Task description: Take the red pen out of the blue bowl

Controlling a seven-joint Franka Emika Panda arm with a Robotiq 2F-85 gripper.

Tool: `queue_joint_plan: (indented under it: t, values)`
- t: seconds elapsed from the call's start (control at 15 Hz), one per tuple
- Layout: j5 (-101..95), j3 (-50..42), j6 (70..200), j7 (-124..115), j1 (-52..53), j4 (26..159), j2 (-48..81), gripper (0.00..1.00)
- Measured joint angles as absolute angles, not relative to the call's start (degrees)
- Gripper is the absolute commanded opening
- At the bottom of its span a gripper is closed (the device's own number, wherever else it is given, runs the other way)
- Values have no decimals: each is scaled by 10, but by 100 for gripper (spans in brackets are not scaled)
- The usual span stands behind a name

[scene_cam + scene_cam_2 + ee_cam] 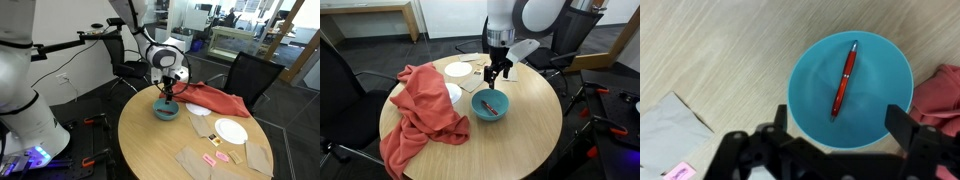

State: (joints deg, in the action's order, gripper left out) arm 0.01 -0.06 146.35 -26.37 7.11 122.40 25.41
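No text, label or number can be read anywhere.

Red pen, blue bowl, red cloth, tan table.
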Motion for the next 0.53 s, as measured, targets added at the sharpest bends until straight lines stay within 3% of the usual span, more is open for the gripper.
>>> queue_joint_plan:
  t: [0.53]
  values:
    - [0,-20,1464,-264,113,1149,348,100]
